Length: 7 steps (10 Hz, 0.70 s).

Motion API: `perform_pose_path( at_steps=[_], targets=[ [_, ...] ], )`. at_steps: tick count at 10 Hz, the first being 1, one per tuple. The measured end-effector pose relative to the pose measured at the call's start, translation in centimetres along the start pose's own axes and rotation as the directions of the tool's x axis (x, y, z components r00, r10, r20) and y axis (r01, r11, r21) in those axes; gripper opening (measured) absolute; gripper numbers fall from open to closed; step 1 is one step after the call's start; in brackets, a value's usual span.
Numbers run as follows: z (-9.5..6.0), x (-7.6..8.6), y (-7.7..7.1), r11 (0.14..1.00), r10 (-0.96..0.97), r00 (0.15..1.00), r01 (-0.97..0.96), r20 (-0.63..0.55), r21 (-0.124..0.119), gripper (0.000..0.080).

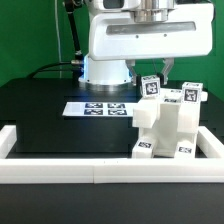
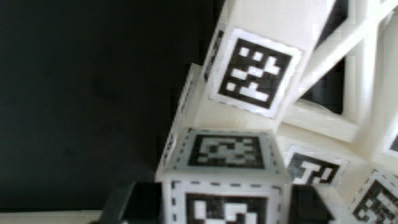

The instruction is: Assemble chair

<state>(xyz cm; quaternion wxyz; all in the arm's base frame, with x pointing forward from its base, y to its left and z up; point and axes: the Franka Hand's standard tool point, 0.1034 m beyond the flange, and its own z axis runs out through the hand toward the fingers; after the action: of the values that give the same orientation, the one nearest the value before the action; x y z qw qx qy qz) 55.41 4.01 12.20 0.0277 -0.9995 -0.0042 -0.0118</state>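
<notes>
Gripper [image 1: 160, 72] hangs directly above the chair assembly [image 1: 165, 128], its fingers reaching the top of a tagged post [image 1: 151, 88]; it is clamped. Chair assembly stands upright on the black counter [image 1: 50, 115], pressed against the white border rail [image 1: 100, 172], apparently so the rail braces it during joining. Marker board [image 1: 98, 107] lies behind the chair, apart from it.

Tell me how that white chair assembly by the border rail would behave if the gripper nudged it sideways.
The chair assembly looks like rigid chunky plastic, so it would probably shift as one block rather than flex. Its base looks broad, so tipping seems unlikely. Against the border rail it may simply stop.
</notes>
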Motion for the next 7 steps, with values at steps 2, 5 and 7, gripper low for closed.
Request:
perform_pose_path(
  at_steps=[2, 5, 7],
  targets=[
    [-0.01, 0.00, 0.00, 1.000, 0.024, 1.000, -0.024, 0.000, 0.001, 0.0285],
    [0.00, 0.00, -0.02, 0.964, 0.265, 0.964, -0.265, 0.000, 0.002, 0.0285],
    [0.00, 0.00, -0.03, 0.916, 0.400, 0.916, -0.400, 0.001, 0.001, 0.0285]
  ],
)
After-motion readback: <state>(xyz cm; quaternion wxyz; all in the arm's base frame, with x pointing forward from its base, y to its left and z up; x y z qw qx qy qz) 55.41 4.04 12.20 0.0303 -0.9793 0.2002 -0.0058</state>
